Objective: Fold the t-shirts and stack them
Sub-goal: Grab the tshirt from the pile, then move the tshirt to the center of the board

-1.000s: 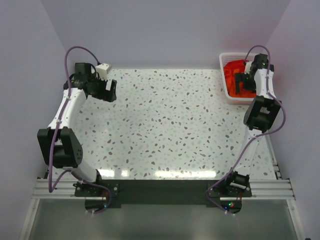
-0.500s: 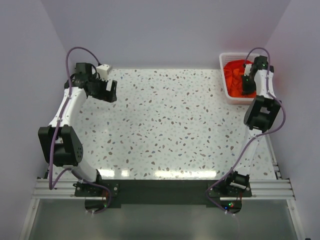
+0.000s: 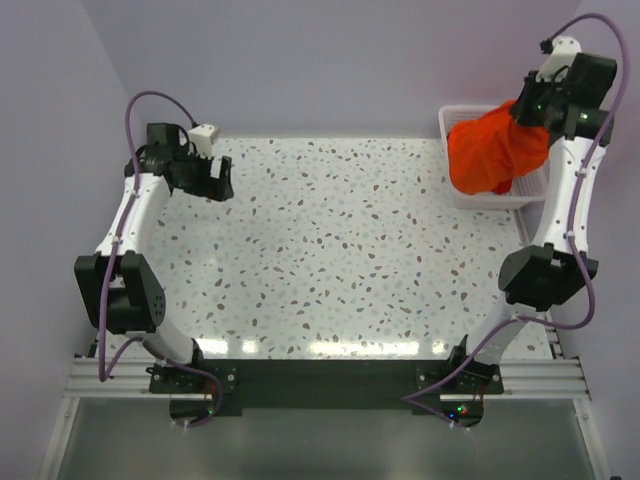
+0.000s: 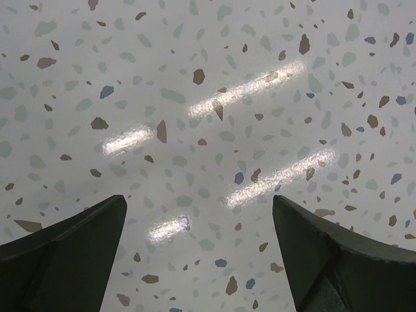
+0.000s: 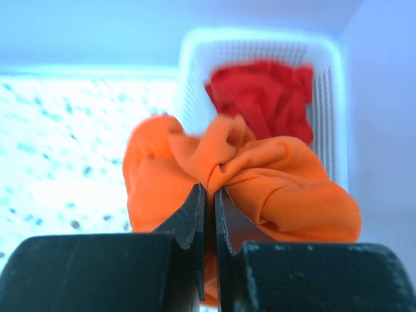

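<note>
The right claw [image 5: 209, 195] has just pinched the orange t-shirt [image 5: 279, 188] and risen; the shirt hangs bunched beneath it. Beyond, a red t-shirt stays in the basket [image 5: 328, 117]. Far off, the left claw [image 4: 198, 224] gapes wide above the desk [image 4: 195, 65]. Spreading likely follows.

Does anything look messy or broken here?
Nothing is broken or spilled. The orange t-shirt hangs in a crumpled bunch from the right gripper above the white basket, and a red t-shirt lies scrunched inside it. Neither is folded yet.
</note>
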`<action>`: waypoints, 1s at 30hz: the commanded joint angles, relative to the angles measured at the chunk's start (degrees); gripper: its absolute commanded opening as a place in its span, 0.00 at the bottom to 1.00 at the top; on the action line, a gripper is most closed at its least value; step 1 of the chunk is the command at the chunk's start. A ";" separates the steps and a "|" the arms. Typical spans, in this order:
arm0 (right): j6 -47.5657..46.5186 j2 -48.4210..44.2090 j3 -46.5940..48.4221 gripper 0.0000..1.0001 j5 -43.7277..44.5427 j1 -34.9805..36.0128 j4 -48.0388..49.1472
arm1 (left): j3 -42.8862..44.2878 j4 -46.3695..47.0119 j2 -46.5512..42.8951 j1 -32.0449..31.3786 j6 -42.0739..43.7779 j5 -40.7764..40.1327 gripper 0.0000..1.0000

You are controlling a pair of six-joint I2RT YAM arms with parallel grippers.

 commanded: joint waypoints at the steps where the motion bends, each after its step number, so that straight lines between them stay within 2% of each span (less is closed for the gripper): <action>1: 5.78 -4.33 0.55 0.00 -6.94 -0.08 10.13 | 3.54 1.88 -2.26 2.85 -2.76 4.33 1.00; 8: 19.39 -6.89 6.33 0.00 -14.85 1.06 24.11 | 5.57 1.88 -1.21 9.71 -7.59 13.20 1.00; 14: 20.12 -8.55 9.69 0.00 -18.28 7.82 29.04 | 5.31 2.15 -2.61 11.12 -7.86 15.50 1.00; 18: 16.43 -11.81 5.48 0.00 -19.51 16.67 29.49 | 4.52 2.85 -4.72 11.47 -7.16 15.41 1.00; 19: 13.90 -13.03 3.12 0.00 -19.25 20.36 28.44 | 4.43 2.68 -5.33 11.56 -6.89 15.41 1.00; 23: 10.36 -15.76 -8.12 0.00 -19.25 25.75 27.64 | 4.08 2.15 -6.83 11.74 -5.32 16.02 1.00; 24: 9.84 -16.29 -10.67 0.07 -19.86 27.76 26.94 | 3.82 1.89 -7.10 11.74 -4.79 16.29 1.00; 25: 9.31 -17.16 -15.92 0.26 -20.65 28.82 26.33 | 3.29 1.54 -7.45 11.74 -4.26 16.64 1.00; 26: 8.26 -17.61 -18.67 0.69 -21.70 30.75 25.71 | 3.02 1.36 -7.62 11.74 -3.04 17.08 1.00; 27: 6.07 -18.48 -21.48 0.97 -22.06 31.81 24.40 | 2.76 0.75 -7.80 11.74 -2.33 17.17 1.00; 28: 3.44 -18.75 -26.47 0.99 -21.98 32.78 23.60 | 1.98 0.48 -8.06 11.74 -0.84 17.17 1.00; 30: 2.10 -19.19 -30.63 0.99 -19.87 34.11 21.85 | 0.92 -0.57 -8.50 11.82 1.01 17.34 1.00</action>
